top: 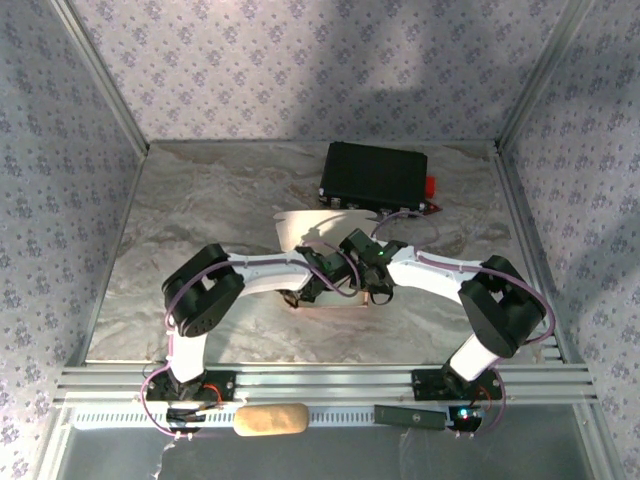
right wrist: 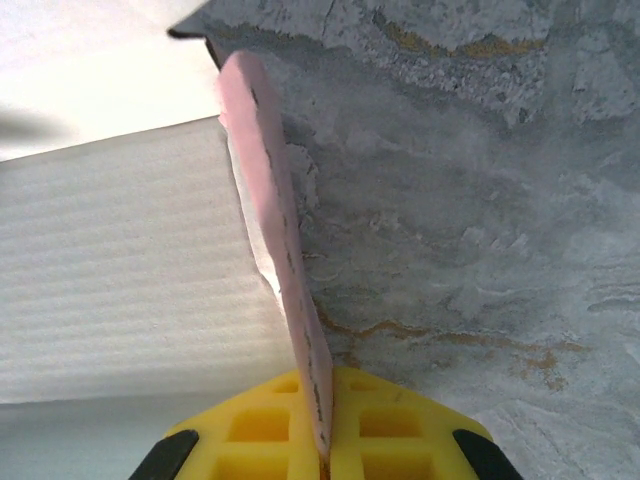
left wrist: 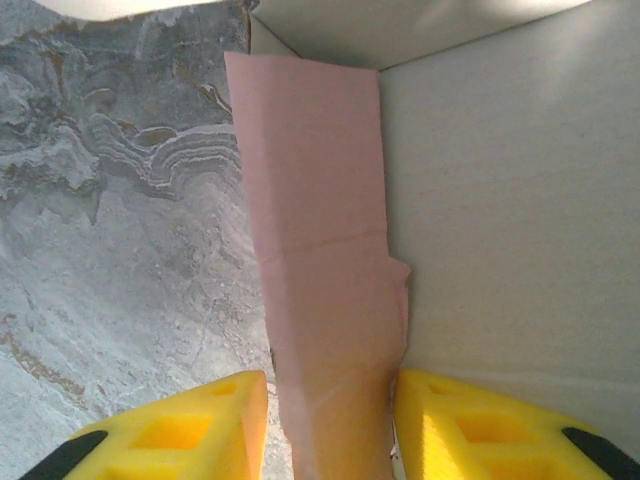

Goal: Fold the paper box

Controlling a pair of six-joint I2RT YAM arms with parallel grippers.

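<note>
right gripper [right wrist: 322, 410] was pinched tight on a pink flap of the paper box [top: 300, 228], mid marble table [top: 200, 230]; left gripper [left wrist: 330, 410] straddled a pink panel, clamped or not, couldn't tell. looked thin, light, easily creased: best held by flap edges

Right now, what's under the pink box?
The marble table is under the box. The patch of table right beneath it is covered by the card, so whatever may lie there cannot be seen.
</note>
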